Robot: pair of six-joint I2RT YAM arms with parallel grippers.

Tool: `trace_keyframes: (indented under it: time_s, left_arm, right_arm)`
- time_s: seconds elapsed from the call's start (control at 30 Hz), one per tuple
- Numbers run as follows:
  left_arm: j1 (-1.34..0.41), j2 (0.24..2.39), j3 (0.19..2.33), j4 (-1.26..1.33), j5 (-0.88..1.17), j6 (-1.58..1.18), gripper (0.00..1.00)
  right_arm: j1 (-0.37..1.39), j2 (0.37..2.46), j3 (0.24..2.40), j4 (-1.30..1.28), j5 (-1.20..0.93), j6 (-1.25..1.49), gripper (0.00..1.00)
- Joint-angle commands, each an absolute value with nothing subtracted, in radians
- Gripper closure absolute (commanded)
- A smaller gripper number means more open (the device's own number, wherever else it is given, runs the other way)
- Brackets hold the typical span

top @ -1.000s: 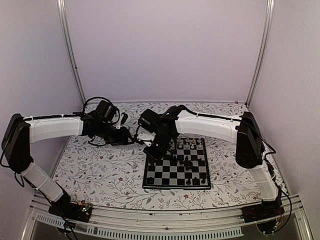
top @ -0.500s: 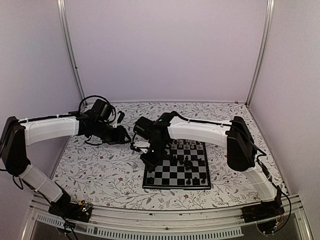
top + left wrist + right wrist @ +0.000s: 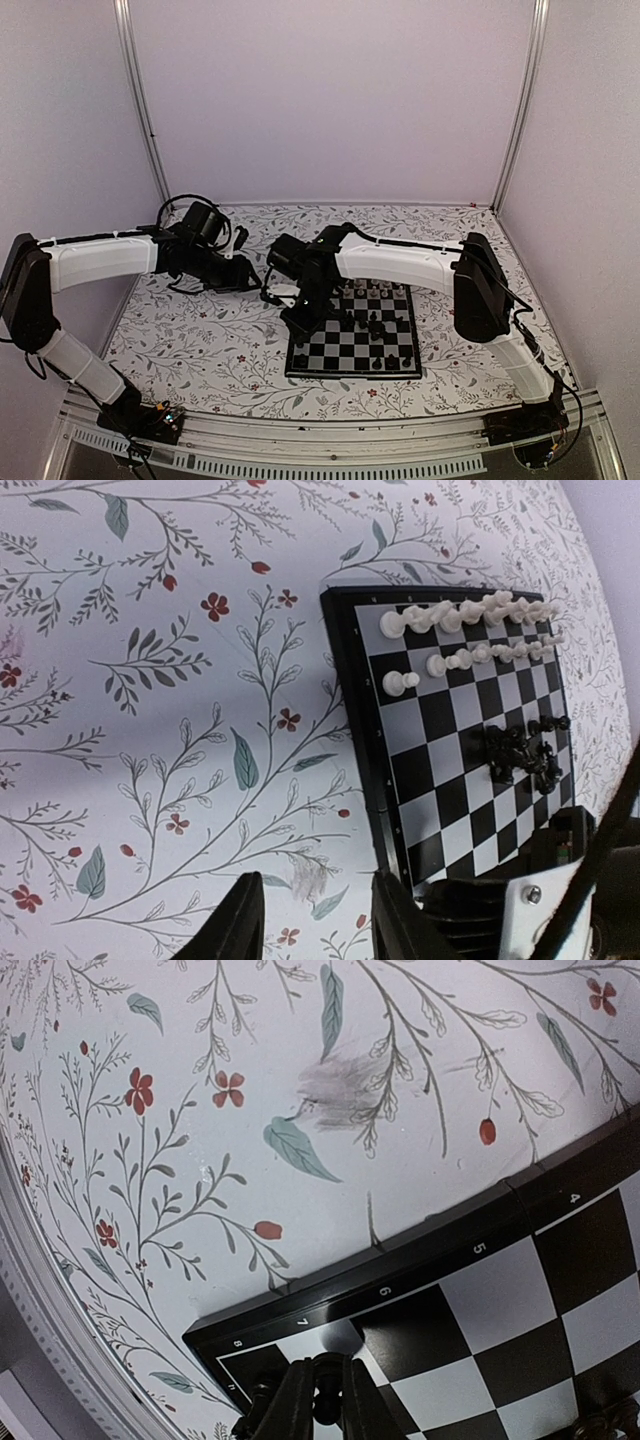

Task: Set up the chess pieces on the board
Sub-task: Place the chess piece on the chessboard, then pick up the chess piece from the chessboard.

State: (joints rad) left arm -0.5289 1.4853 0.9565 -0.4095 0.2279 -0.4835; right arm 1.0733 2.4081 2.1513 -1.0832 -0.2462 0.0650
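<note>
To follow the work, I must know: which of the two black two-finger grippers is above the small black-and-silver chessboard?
The right gripper: its fingertips are above the corner squares of the black-and-silver chessboard. The left gripper is over the floral table cover beside the board.

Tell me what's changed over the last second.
The right gripper moved down slightly at the board's left edge, its fingers closed on a black piece. The left gripper drew back slightly, open and empty. The other pieces look unmoved.

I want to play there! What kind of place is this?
Probably a robot testing booth: plain walls, metal posts, left arm and right arm bolted at the table edge, a small chessboard.
</note>
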Motion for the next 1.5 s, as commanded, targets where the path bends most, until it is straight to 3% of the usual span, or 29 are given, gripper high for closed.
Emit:
trace_keyframes:
  time_s: [0.0, 0.43, 0.67, 1.17, 1.47]
  left_arm:
    - [-0.517, 1.464, 0.943, -0.413, 0.238, -0.488, 0.61]
    - [-0.517, 1.469, 0.943, -0.411, 0.248, -0.49, 0.6]
    - [-0.517, 1.463, 0.944, -0.418, 0.247, -0.486, 0.6]
    - [-0.579, 1.57, 1.057, -0.295, 0.35, -0.447, 0.62]
    - [-0.734, 1.77, 1.298, -0.4, 0.316, -0.353, 0.62]
  right_arm:
    - [1.081, 2.426, 2.149, -1.105, -0.248, 0.069, 0.87]
    - [1.084, 2.429, 2.143, -1.104, -0.285, 0.067, 0.83]
    - [1.067, 2.378, 2.141, -1.095, -0.263, 0.081, 0.67]
    - [0.798, 1.924, 1.56, -0.933, -0.054, 0.2, 0.66]
    - [0.742, 1.872, 1.445, -0.879, -0.033, 0.16, 0.66]
